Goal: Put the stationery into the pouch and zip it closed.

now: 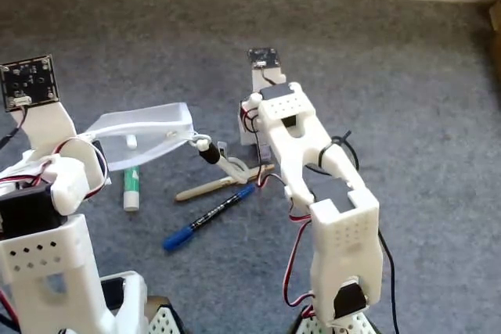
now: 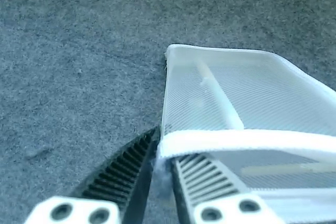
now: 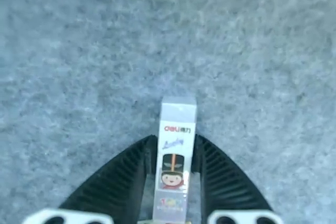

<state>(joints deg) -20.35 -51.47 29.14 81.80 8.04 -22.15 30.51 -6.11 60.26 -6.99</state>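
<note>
Pouch point(image 2: 236, 93) mesh runs off the edge of my left wrist view, its rim pinched in the left gripper point(image 2: 161, 148). Something pale inside I can't identify. My right gripper point(image 3: 175, 142) is closing on a small eraser point(image 3: 178, 111), near end cut off. The glue stick point(image 1: 131, 189) lies partly under the pouch, with the blue pen point(image 1: 205, 218) nearby.

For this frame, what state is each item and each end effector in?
pouch: held up off the carpet, mouth looks unzipped
left end effector: shut on the pouch edge
right end effector: closing on the eraser
eraser: between the right jaws, still on the carpet
blue pen: lying loose on the carpet
glue stick: lying loose, outside the pouch
beige pen: lying loose on the carpet
</note>
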